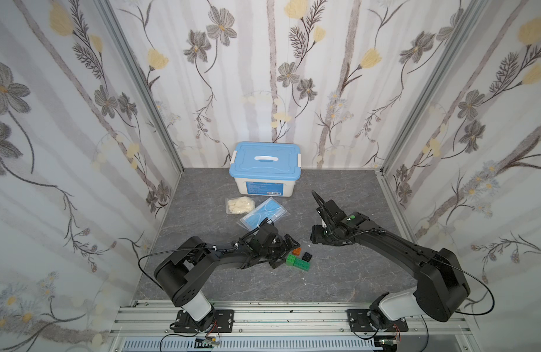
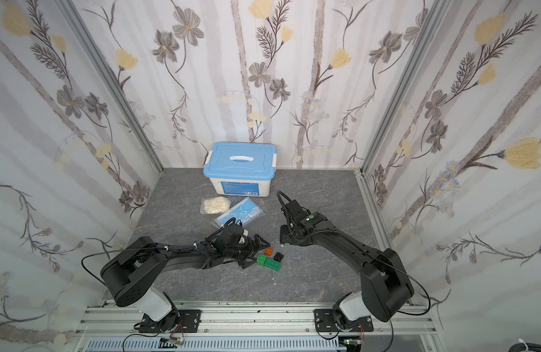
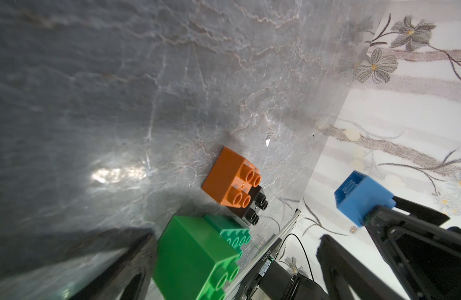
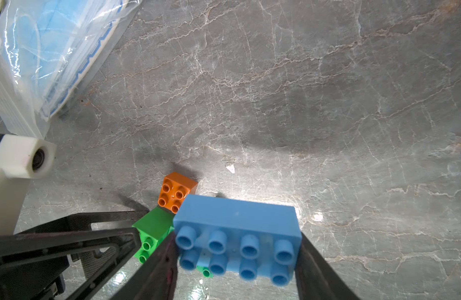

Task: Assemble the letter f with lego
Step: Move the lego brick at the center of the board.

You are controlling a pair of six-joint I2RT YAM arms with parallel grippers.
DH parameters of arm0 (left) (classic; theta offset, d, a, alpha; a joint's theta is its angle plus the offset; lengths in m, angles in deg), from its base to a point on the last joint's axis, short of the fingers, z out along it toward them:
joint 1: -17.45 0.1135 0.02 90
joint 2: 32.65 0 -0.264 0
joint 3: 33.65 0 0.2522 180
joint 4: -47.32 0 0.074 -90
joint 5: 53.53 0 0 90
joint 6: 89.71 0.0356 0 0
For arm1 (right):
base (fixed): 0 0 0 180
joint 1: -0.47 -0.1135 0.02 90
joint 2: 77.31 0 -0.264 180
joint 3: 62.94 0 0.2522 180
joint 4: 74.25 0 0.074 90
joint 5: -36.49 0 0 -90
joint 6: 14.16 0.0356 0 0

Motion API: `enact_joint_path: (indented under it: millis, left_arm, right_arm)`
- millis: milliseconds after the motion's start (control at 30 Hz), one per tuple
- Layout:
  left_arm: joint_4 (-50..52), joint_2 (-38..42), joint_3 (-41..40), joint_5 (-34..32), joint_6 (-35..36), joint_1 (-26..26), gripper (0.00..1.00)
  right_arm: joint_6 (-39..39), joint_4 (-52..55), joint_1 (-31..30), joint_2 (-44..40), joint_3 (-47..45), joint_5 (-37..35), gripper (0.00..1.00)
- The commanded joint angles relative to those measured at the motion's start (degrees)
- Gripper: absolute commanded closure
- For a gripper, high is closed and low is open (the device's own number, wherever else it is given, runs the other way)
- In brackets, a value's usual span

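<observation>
The loose lego lies in a cluster on the grey table: an orange brick (image 1: 296, 250), a black brick (image 1: 307, 256), and a light green brick (image 1: 291, 260) against a darker green one (image 1: 303, 265). My left gripper (image 1: 286, 254) is open, its jaws on either side of the light green brick (image 3: 198, 254) without touching it. My right gripper (image 4: 237, 259) hovers to the right of the cluster, shut on the blue brick (image 4: 237, 228), held by its ends with studs toward the camera. Both top views hide the blue brick. The letter f is out of view.
A white box with a blue lid (image 1: 265, 167) stands at the back wall. In front of it lie a bag of pale gloves (image 1: 240, 205) and a pack of blue face masks (image 1: 263, 215). Flowered walls close in three sides; an aluminium rail (image 1: 293, 314) runs along the front.
</observation>
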Motion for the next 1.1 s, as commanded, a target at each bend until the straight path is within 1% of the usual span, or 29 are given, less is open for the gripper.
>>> enact_joint_path:
  millis: [0, 267, 500, 567, 700, 800, 900, 967, 1067]
  left_arm:
    - [5.1, 0.7, -0.5, -0.8, -1.4, -0.2, 0.0]
    - [4.3, 1.3, -1.1, -1.6, -2.1, -2.7, 0.0]
    - [0.9, -1.5, -0.2, -1.8, -3.5, -4.4, 0.0]
    - [0.4, -2.6, 0.8, -1.9, -3.8, -5.2, 0.0]
    - [-1.5, -4.1, 1.0, -1.7, -5.1, -6.0, 0.0]
    - [1.2, -0.8, -0.8, -4.5, -4.2, -5.3, 0.0]
    - [8.5, 4.6, -1.0, -6.9, 0.0, -3.4, 0.0]
    - [12.3, 9.1, -2.0, -8.1, 2.4, -1.3, 0.0]
    - [17.5, 15.9, -4.1, -7.9, 5.4, 4.5, 0.0]
  right_arm:
    - [-0.5, -1.2, 0.0, -0.2, 0.6, -0.2, 0.35]
    - [-0.2, -1.5, -0.1, -0.2, 0.4, 0.0, 0.34]
    - [-0.8, -0.4, 0.1, -0.2, 0.8, -0.6, 0.34]
    - [-1.1, 0.1, 0.5, -2.0, 1.0, -0.9, 0.34]
    - [-1.7, 0.6, 1.2, -2.6, 0.7, -0.6, 0.34]
    - [-2.0, 1.1, 1.1, -2.9, 0.8, -1.0, 0.34]
    - [-2.5, 1.7, 0.3, -3.1, 1.1, -1.1, 0.34]
    - [-3.0, 2.4, -1.3, -2.9, 1.9, -1.6, 0.33]
    - [-3.6, 3.8, -3.8, -2.5, 3.7, -2.5, 0.33]
